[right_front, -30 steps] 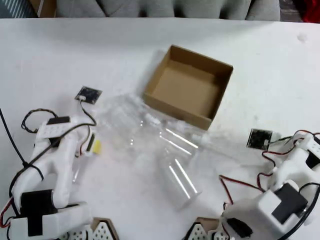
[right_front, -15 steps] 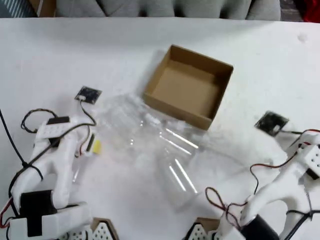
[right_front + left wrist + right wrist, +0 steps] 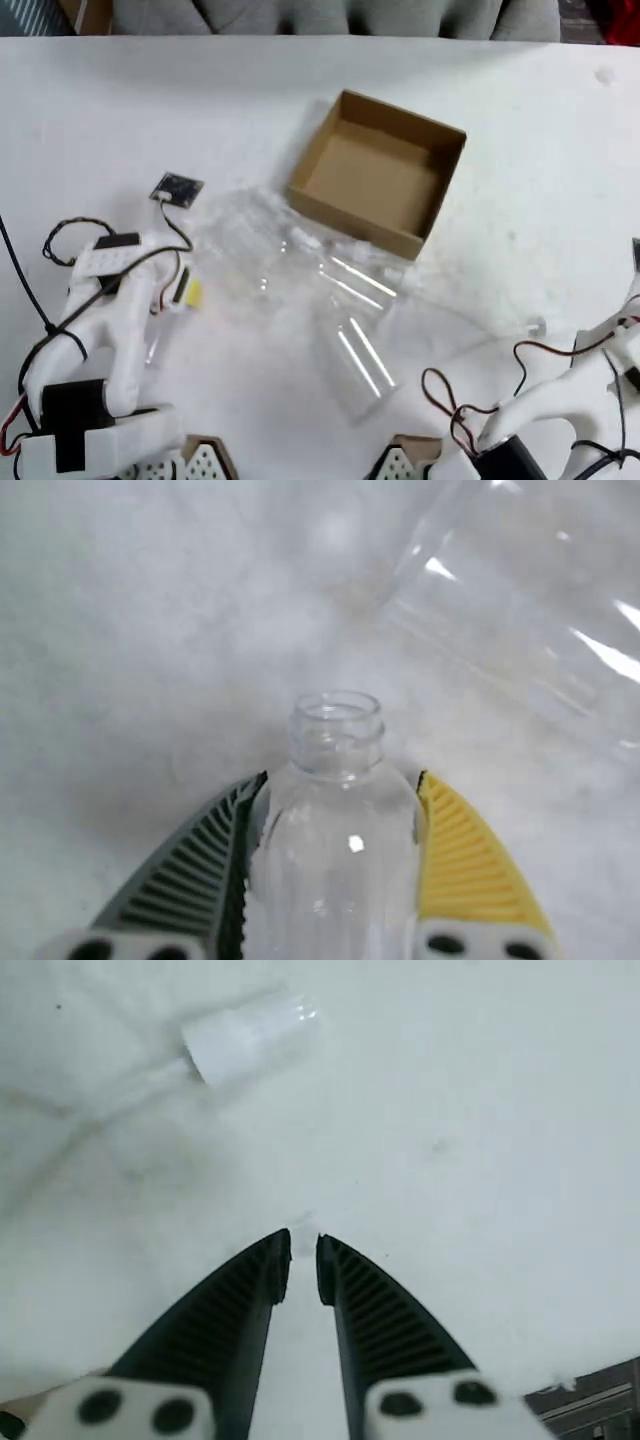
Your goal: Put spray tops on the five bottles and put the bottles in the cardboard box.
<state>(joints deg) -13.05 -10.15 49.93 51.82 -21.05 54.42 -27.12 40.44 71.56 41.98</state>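
Left gripper [image 3: 337, 780] clamps the uncapped bottle [image 3: 338, 840] near the table [image 3: 150, 100] left edge. Right gripper [image 3: 303, 1245], nearly closed and empty, hovers at the right edge. Best to open wide and square up on the spray top [image 3: 245, 1035].

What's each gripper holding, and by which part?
Left gripper holds a clear bottle by its body, just below the open neck. Right gripper holds nothing.
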